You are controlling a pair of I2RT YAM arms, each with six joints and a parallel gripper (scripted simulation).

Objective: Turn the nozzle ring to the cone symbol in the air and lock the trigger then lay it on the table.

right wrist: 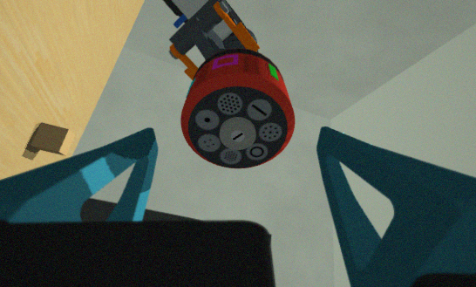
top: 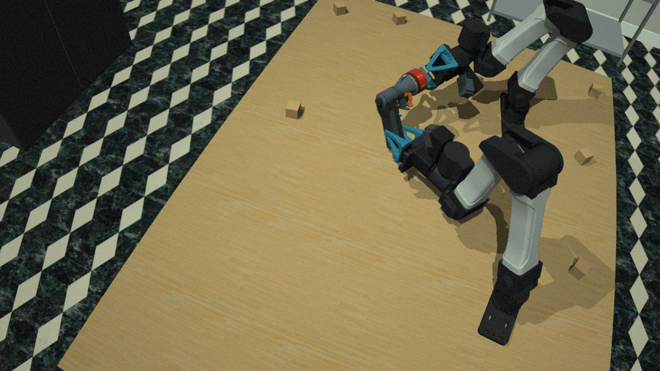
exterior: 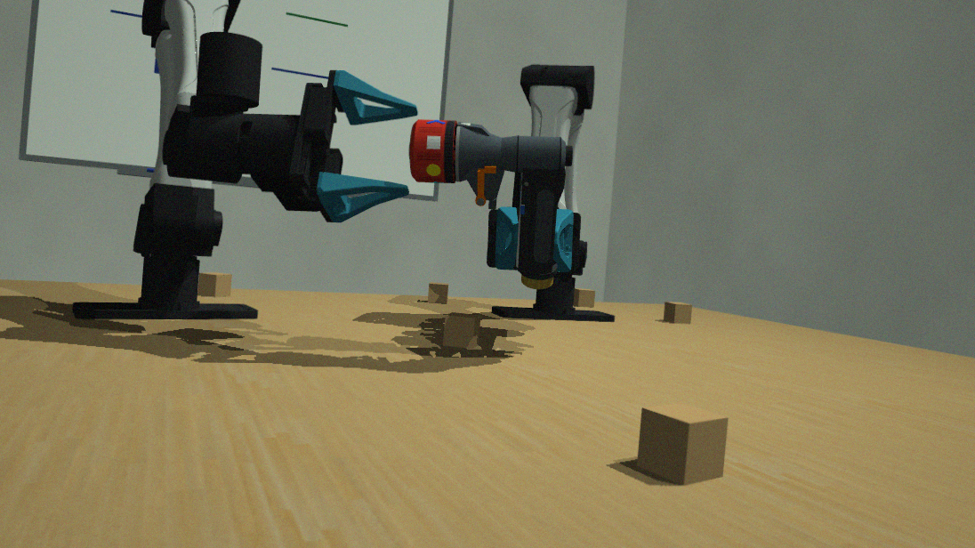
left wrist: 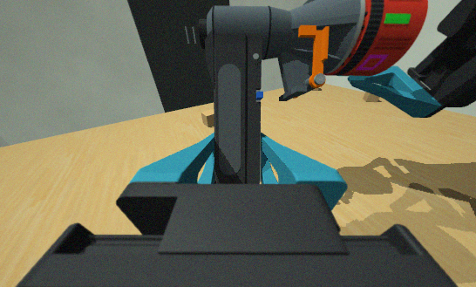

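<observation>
The grey hose nozzle (top: 401, 88) (exterior: 478, 146) (left wrist: 237, 28) is held in the air, its barrel roughly level. My left gripper (exterior: 535, 239) (left wrist: 237, 138) is shut on its handle. My right gripper (exterior: 412, 150) (right wrist: 237, 138) is open, its fingertips just in front of the red spray ring (top: 416, 79) (exterior: 431, 151) (right wrist: 235, 78), above and below it. In the exterior view a blue V (exterior: 436, 122) is near the ring's top; the magenta square is on its far side. I cannot tell the arrow's exact alignment. The orange lock levers (exterior: 481, 186) (left wrist: 320, 54) (right wrist: 237, 25) stand upright beside the trigger (left wrist: 292, 76).
Several small wooden blocks lie on the table (top: 292, 250) (exterior: 323, 455), among them one block (top: 292, 109) (exterior: 681, 445) beyond the nozzle and another block (exterior: 461, 330) near its shadow. The arms' bases stand toward the right side in the top view.
</observation>
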